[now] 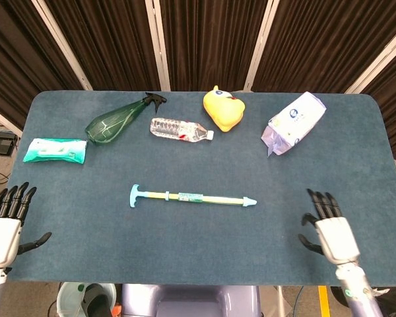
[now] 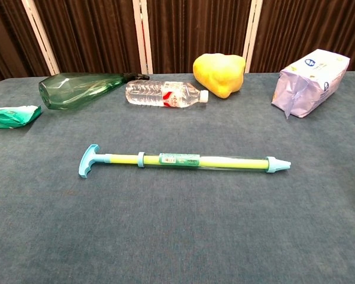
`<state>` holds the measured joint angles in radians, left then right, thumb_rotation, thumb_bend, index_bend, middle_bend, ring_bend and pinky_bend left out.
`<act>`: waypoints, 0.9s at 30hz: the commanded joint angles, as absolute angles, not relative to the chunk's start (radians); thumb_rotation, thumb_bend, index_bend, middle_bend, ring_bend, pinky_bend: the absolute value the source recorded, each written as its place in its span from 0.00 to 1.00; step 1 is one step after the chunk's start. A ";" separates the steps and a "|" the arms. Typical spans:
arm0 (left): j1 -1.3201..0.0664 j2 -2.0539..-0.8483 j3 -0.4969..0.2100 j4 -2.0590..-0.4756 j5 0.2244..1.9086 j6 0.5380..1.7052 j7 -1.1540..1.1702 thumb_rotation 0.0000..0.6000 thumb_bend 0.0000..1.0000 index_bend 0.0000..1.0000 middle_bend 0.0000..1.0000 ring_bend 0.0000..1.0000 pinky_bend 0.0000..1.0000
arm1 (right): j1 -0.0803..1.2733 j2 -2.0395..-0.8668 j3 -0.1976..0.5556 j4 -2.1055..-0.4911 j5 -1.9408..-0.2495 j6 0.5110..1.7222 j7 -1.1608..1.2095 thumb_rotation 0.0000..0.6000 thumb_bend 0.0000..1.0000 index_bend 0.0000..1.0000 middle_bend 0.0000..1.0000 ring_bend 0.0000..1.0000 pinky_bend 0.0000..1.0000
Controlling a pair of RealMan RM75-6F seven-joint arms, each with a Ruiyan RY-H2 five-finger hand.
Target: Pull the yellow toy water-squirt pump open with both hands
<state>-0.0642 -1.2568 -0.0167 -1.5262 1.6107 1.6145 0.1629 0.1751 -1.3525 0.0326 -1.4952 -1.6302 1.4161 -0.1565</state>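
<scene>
The yellow toy water-squirt pump (image 1: 192, 197) lay flat near the middle of your counter (image 1: 330, 165), running left to right, with its blue T-handle (image 1: 134, 195) at the left end and its blue nozzle tip (image 1: 249, 201) at the right. In the chest view the pump (image 2: 183, 160) showed a green label band around the middle of its clear yellow tube. Nothing touched it.

Your left hand (image 1: 4, 224) sat at the near left edge of the counter, fingers spread and pointing away from you, thumb out to the side, holding nothing. Your right hand (image 1: 330, 231) was over the near right part of the counter, well apart from the nozzle tip, fingers apart and raised, also holding nothing. Neither hand showed in the chest view.

Along the far side you had a row of other things. A green spray bottle (image 1: 119, 119) lay on its side with its black trigger head pointing right and away. Just beside it lay a clear water bottle (image 1: 181, 129), cap to the right. A yellow duck toy (image 1: 223, 109) stood right of that. Farther right, a white and purple tissue pack (image 1: 294, 122) lay at an angle. At the far left, a green wet-wipe pack (image 1: 55, 150) lay flat near the counter's edge.
</scene>
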 commanded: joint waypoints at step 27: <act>-0.103 -1.283 -0.043 -1.481 1.533 1.512 0.166 1.00 0.03 0.00 0.00 0.00 0.05 | 0.418 -1.657 0.139 -1.266 -1.490 1.095 -0.213 1.00 0.32 0.40 0.00 0.00 0.00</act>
<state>-0.1022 -1.2826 -0.0424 -1.4814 1.5349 1.5139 0.1662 0.4110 -1.6502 0.1333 -1.2732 -1.4965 1.1024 -0.2122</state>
